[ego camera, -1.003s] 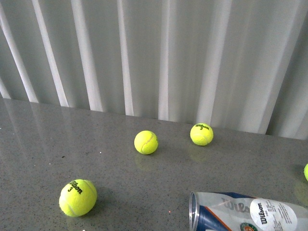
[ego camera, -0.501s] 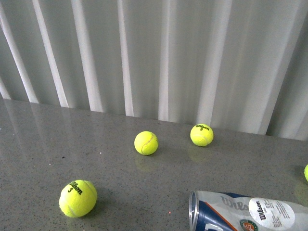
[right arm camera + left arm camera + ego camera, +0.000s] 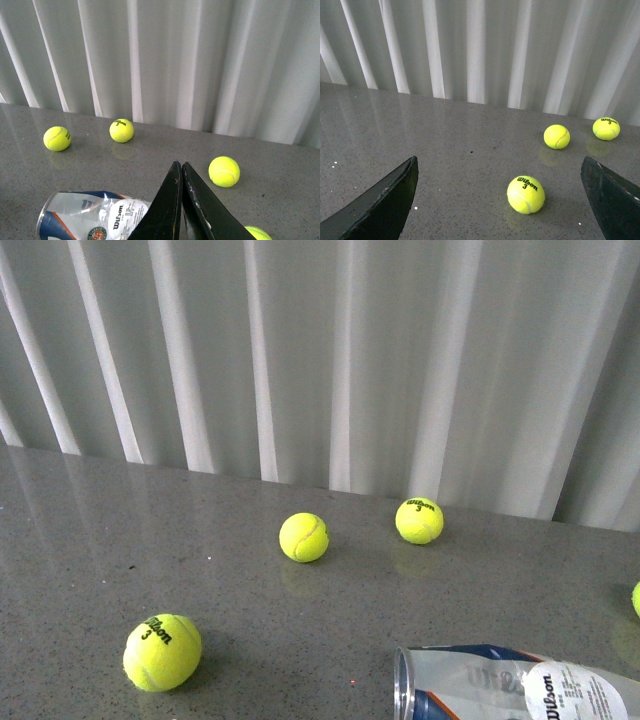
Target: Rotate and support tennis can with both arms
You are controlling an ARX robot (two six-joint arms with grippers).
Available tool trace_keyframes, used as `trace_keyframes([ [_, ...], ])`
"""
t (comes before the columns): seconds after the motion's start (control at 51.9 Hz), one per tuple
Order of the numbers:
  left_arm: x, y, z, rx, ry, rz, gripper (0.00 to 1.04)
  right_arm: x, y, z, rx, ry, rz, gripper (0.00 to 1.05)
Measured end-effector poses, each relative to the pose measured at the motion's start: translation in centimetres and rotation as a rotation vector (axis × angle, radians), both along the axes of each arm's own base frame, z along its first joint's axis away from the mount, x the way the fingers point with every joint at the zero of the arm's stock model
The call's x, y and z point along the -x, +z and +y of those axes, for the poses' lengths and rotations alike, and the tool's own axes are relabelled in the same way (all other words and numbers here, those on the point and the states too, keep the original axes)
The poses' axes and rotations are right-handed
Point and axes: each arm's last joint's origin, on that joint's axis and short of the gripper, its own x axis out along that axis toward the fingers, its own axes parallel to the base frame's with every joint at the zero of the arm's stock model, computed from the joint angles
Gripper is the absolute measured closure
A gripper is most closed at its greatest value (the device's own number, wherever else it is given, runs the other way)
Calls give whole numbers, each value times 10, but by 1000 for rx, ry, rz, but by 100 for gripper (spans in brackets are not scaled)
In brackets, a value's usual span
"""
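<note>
1. Front view faces across the table (image 3: pixel 80 540) to the curtain (image 3: pixel 400 360).
2. Left wrist view looks low between the spread fingers (image 3: pixel 380 205) of the left tool (image 3: pixel 498 160).
3. Right wrist view looks past the right tool (image 3: pixel 180 165), tips touching; all share the ball (image 3: pixel 419 520) ahead.

I count one tennis can (image 3: pixel 505 685) and four tennis balls (image 3: pixel 162 651) out front; right wrist view shows a fifth ball (image 3: pixel 259 234).

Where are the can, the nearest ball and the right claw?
Can (image 3: pixel 500 685): front view, on its clear side wall.
Nearest ball (image 3: pixel 162 651): front view, on the ball's middle.
Right claw (image 3: pixel 181 166): right wrist view, between its closed fingertips.
</note>
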Motion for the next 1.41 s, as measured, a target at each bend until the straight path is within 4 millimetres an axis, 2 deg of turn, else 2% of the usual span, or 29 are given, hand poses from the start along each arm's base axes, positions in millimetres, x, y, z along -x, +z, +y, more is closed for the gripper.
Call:
trace_keyframes([
  [0.289,0,0,0,0,0,-2,7,0,0,0,0,0,3,101],
  [0.444,0,0,0,0,0,-2,7,0,0,0,0,0,4,72],
  [0.559,0,0,0,0,0,-2,7,0,0,0,0,0,4,55],
  [0.656,0,0,0,0,0,-2,7,0,0,0,0,0,4,30],
  [0.733,0,0,0,0,0,-2,7,0,0,0,0,0,4,16],
  [0.771,0,0,0,0,1,-1,7,0,0,0,0,0,4,10],
  [0.81,-1,-1,0,49,64,88,7,0,0,0,-1,0,4,5],
  [0.887,-4,2,-5,125,174,317,7,0,0,0,-1,0,4,8],
  [0.964,-18,12,-12,160,181,380,7,0,0,0,-1,0,3,7],
  [1.041,-40,31,-22,185,123,358,7,0,0,0,-1,0,3,7],
  [1.138,-76,55,-37,221,-1,330,7,0,0,0,-1,0,3,7],
  [1.234,-118,67,-61,271,-174,425,7,0,0,0,-1,0,3,7],
  [1.292,-141,64,-76,299,-264,527,7,0,0,0,-1,0,3,7],
  [1.408,-194,32,-126,348,-463,831,7,0,0,0,-1,0,3,7],
])
